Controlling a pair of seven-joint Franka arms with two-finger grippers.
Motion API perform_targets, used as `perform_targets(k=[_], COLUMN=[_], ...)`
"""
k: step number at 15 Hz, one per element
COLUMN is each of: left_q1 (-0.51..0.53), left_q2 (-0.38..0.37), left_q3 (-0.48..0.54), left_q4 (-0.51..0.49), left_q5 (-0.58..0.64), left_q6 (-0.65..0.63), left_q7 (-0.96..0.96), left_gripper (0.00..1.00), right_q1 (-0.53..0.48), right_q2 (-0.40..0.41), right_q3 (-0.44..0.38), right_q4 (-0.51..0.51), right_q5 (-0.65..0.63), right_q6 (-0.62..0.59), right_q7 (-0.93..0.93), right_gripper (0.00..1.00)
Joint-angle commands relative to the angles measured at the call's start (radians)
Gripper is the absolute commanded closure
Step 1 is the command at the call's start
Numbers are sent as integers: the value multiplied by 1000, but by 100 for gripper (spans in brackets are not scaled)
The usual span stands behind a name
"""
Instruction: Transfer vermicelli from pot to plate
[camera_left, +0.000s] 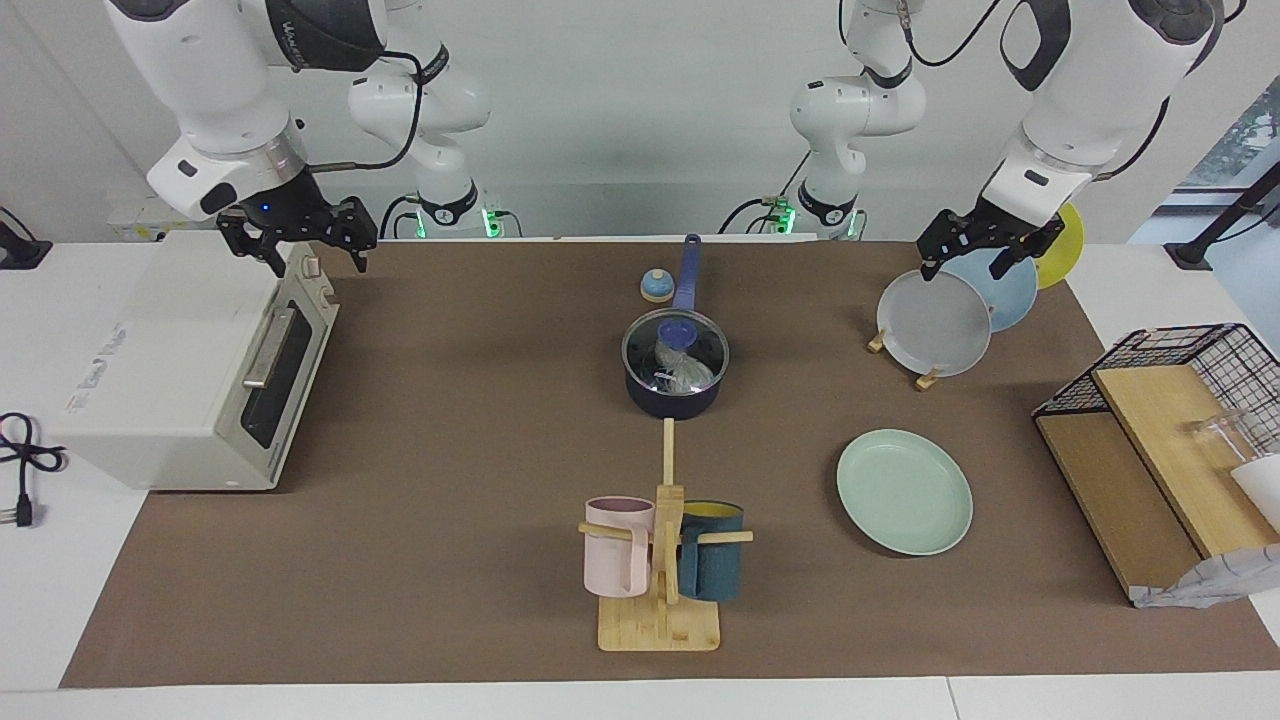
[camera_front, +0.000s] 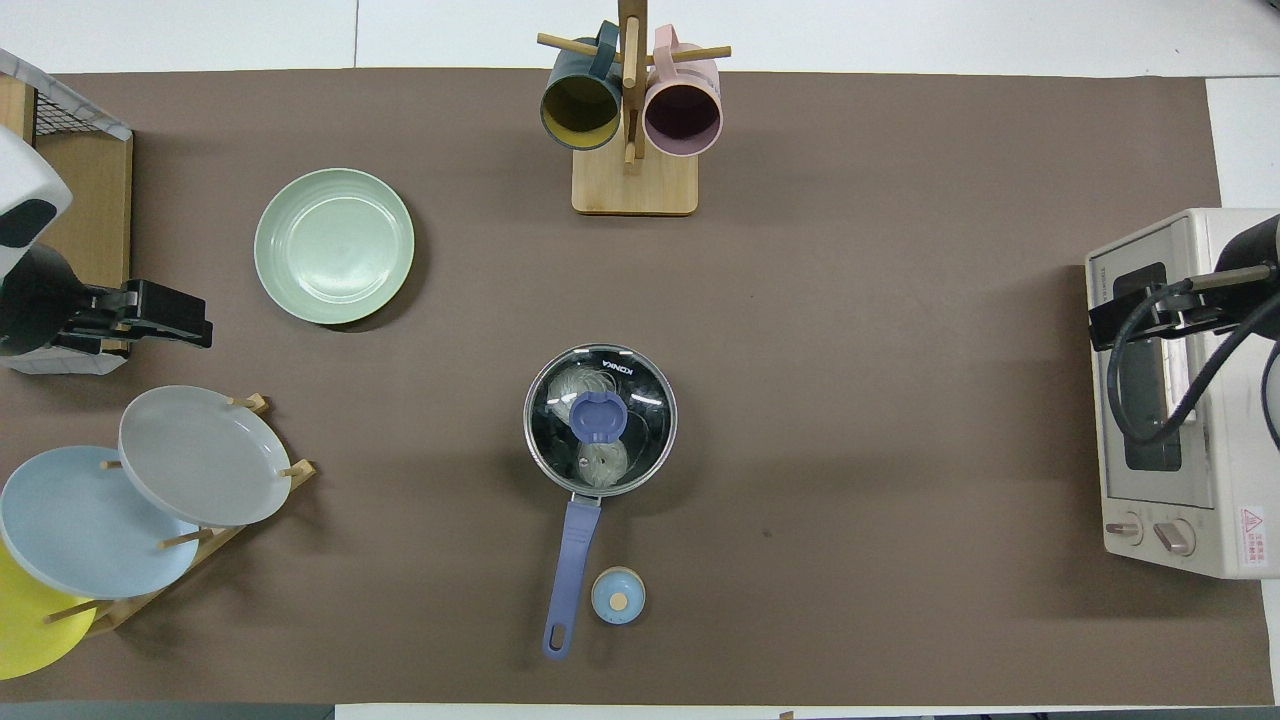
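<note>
The dark navy pot (camera_left: 672, 392) with a long blue handle stands mid-table under a glass lid (camera_front: 600, 420) with a blue knob. Whitish vermicelli (camera_left: 686, 374) shows through the lid, also in the overhead view (camera_front: 603, 464). The mint-green plate (camera_left: 905, 491) lies bare, farther from the robots than the pot and toward the left arm's end; it also shows in the overhead view (camera_front: 334, 246). My left gripper (camera_left: 966, 262) hangs open and empty over the plate rack. My right gripper (camera_left: 316, 258) hangs open and empty over the toaster oven.
A rack (camera_left: 935, 325) holds grey, light blue and yellow plates. A toaster oven (camera_left: 190, 360) stands at the right arm's end. A mug tree (camera_left: 660, 560) carries a pink and a dark teal mug. A small blue round object (camera_left: 656, 286) lies beside the pot handle. A wire basket (camera_left: 1170, 430) holds boards.
</note>
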Motion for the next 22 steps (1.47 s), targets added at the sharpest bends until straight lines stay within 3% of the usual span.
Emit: perform_targets(k=[1,7,11,14,17,20,22], left_q1=[1,1,1,1,1,-1,1], left_q2=[-17,-17,-17,-17,-17,-17,-17], left_q3=[1,1,1,1,1,1,1], left_q4=[-9,-9,-9,-9,-9,-9,-9], left_q5=[26,26,26,26,26,26,26], left_q6=[-5,-5,-5,-5,-5,-5,-5], left_q7=[2,2,2,2,2,2,2], left_gripper=[0,0,0,0,0,0,0], right_q1=[44,197,360,472,547,628,648], right_q2=[5,64,190,294,336,396,402], right_q3=[3,10,11,11,17,22,22], right_q4=[5,60,152,199,193,187,131], right_q5=[14,87,86,86,98,84,86], right_q6=[0,27,40,116,225,265,325], right_q7=[34,266,459,580,737,766,769], right_gripper=[0,0,0,0,0,0,0])
